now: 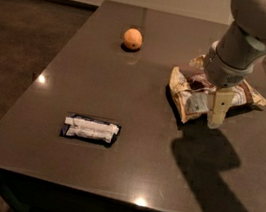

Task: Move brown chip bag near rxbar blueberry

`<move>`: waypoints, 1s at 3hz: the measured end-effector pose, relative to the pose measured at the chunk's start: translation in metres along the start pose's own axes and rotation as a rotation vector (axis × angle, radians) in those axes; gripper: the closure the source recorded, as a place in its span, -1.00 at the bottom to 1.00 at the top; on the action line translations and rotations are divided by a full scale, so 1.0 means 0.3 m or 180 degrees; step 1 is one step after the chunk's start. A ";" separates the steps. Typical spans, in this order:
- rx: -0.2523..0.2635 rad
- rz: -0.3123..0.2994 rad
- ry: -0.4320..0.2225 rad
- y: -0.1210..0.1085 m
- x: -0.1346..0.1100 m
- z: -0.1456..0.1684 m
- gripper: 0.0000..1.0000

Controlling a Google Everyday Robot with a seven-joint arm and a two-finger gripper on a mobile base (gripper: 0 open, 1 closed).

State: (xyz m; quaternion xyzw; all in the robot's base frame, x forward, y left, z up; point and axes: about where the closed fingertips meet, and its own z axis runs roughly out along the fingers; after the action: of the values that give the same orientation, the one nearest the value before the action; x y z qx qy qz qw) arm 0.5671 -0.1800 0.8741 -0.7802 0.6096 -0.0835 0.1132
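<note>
Nearest the front edge of the dark tabletop (138, 104), on the left, the rxbar blueberry (91, 129) is lying flat, its white label strip facing up and running left to right. It is sitting alone, well apart from everything else.

To the right, the arm's shadow (210, 161) is falling across the tabletop, stretching toward the front right.

Just beyond the shadow, the brown chip bag (188, 94) is lying crumpled on the right half of the tabletop, its cream edge pointing left and its white label panel facing up.

The gripper (216, 112) is hanging over the near side of the bag, beside the label panel, pointing down. I cannot tell whether it is spread or pinching the bag. The grey arm (244, 45) is reaching in from the upper right and covering the bag's middle.

Farthest back, left of the bag and well apart from it, a small round orange fruit (132, 39) is resting on the tabletop.
</note>
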 end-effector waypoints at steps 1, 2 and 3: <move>-0.0087 -0.0103 0.0038 -0.022 -0.004 0.030 -0.63; -0.0166 -0.0146 0.0060 -0.029 -0.002 0.046 -0.19; -0.0208 -0.0165 0.0045 -0.021 -0.007 0.046 0.30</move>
State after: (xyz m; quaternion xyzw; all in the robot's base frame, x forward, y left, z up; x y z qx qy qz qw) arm 0.5763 -0.1755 0.8626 -0.7984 0.5923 -0.0720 0.0811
